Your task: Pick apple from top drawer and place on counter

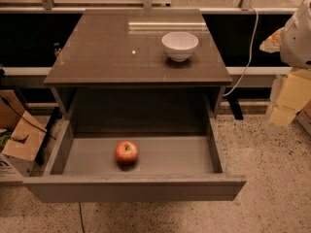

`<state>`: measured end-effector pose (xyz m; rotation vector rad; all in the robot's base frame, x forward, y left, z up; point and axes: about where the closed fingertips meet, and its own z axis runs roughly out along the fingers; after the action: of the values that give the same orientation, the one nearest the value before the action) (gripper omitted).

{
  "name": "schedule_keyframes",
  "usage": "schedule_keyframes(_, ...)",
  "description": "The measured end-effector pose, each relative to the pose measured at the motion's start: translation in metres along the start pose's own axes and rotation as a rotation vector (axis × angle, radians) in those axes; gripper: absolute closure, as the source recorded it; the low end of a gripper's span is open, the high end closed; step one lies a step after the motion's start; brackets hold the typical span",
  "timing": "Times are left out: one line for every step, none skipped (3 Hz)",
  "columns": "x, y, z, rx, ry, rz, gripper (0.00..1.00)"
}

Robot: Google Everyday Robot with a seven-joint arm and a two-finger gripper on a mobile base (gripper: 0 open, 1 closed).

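Observation:
The apple (126, 152), small and red with yellowish patches, lies on the grey floor of the open top drawer (136, 188), left of centre. The drawer is pulled fully out toward the camera. The counter (112, 52) is the glossy dark top of the cabinet above it. My gripper (287, 103) hangs at the right edge of the view, beside the cabinet and well to the right of and above the apple. It holds nothing that I can see.
A white bowl (180, 45) stands on the counter's right part. A cardboard box (17, 140) sits on the floor left of the drawer. A white cable (250, 52) hangs behind the cabinet on the right. The floor is speckled.

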<state>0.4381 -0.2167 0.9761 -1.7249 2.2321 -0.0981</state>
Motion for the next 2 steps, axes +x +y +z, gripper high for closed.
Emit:
schedule_keyframes(-0.002, 0.0, 0.0, 0.004, -0.006, -0.002, 0.0)
schedule_keyframes(-0.014, 0.003, 0.017, -0.014, -0.057, -0.014, 0.0)
